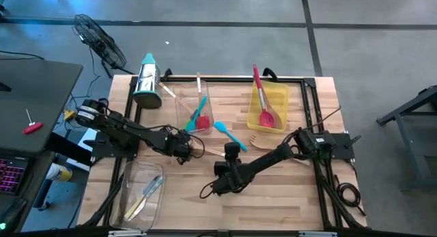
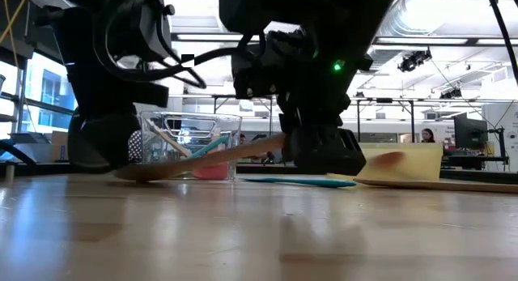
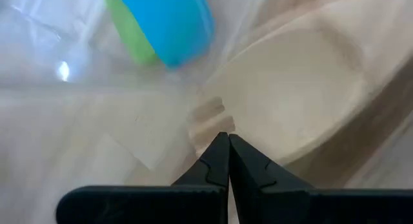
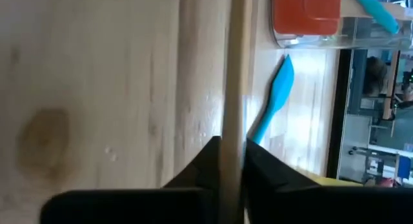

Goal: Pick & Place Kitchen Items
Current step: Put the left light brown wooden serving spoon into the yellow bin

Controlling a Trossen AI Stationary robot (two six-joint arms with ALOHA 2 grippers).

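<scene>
The wooden table [image 1: 287, 196] carried three bins: a clear bin [image 1: 140, 196] at the near left holding pale utensils, a second clear bin [image 1: 193, 110] at the centre back with a red spatula [image 1: 201, 119] and other tools in it, and a yellow bin [image 1: 270, 107] at the right back with a red utensil [image 1: 263, 100] lying across it; a steel grater [image 1: 147, 80] stood upright at the back left. A blue spatula [image 1: 229, 133] and a wooden fork [image 1: 258, 140] lay loose on the boards between the bins. I had the right gripper [image 4: 232, 150] down at the table centre, its fingers narrowed onto the slim handle of a wooden fork [image 2: 202, 161], which the low view showed slanting up from the boards, head end down. The left gripper [image 3: 227, 146] sat just beside the centre clear bin with its fingers pressed together on nothing, a pale wooden fork head [image 3: 290, 101] close ahead of it. I judged the step to be the pick of the fork: I would confirm the grip was square on the handle, lift straight up until the head cleared the boards, and keep the swing away from the left arm before carrying it to a bin
</scene>
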